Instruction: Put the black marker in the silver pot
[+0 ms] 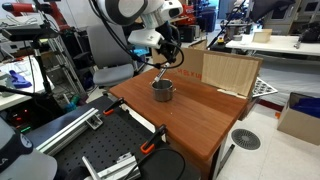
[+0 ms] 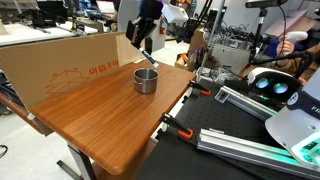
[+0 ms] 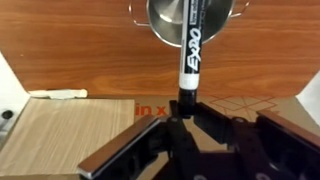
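Lab workbench with a wooden table (image 1: 205,115): your gripper (image 3: 186,115) is clamped around the black marker (image 3: 190,60), over the silver pot (image 1: 163,90).

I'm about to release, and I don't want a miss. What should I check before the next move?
1. the gripper shut on the black marker: ok.
2. marker's far end lines up with the silver pot in the wrist view: ok.
3. pot upright on the table: ok.
4. marker end below the pot's rim: cannot tell.
5. pot inside free of other things: cannot tell.
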